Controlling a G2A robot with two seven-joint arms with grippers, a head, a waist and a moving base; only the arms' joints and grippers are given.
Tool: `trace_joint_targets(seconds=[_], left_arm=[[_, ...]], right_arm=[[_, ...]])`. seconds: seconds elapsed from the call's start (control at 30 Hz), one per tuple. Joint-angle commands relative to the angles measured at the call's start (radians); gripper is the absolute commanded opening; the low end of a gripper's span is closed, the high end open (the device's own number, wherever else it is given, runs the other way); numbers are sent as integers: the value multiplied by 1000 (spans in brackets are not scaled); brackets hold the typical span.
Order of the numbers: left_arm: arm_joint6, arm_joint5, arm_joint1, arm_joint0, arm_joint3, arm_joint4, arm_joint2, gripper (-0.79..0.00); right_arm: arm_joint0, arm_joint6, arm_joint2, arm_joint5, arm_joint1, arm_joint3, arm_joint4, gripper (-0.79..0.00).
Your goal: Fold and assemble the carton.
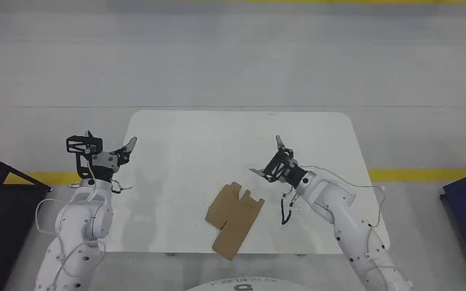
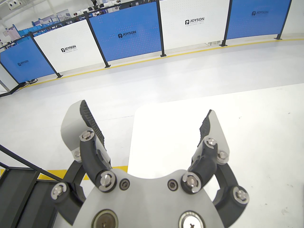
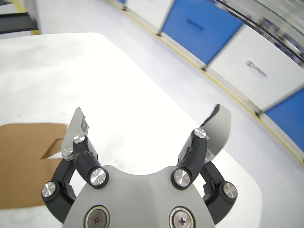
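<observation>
A flat, unfolded brown carton lies on the white table near its front edge, one end hanging a little past it. My right gripper hovers open just right of the carton, apart from it. In the right wrist view the carton shows beside the open right gripper, with nothing between the fingers. My left gripper stands open at the table's left edge, far from the carton. In the left wrist view the left gripper is over the table corner, holding nothing.
A dark frame stands on the floor left of the table, seen as black rails in the left wrist view. A yellow floor line runs behind the table's right side. Blue and white partition panels stand far off.
</observation>
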Motion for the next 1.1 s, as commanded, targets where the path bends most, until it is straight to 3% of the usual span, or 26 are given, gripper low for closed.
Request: trace_joint_targets(seconds=[0.0,0.3,0.43,0.6,0.7,0.87,1.07], left_arm=[[0,0,0,0,0,0,0,0],[0,0,0,0,0,0,0,0],[0,0,0,0,0,0,0,0],[0,0,0,0,0,0,0,0],[0,0,0,0,0,0,0,0],[0,0,0,0,0,0,0,0],[0,0,0,0,0,0,0,0]], right_arm=[[26,-22,-40,-87,1,31,-31,0],[47,-41,-55,-118,0,56,-24,0],[66,-50,-76,-244,7,91,-19,0],[73,-97,-77,-431,39,109,-191,0],[57,-140,-58,-451,59,129,-240,0],[89,-38,-132,-451,65,157,-291,0],[165,79,-229,-451,59,204,-244,0]])
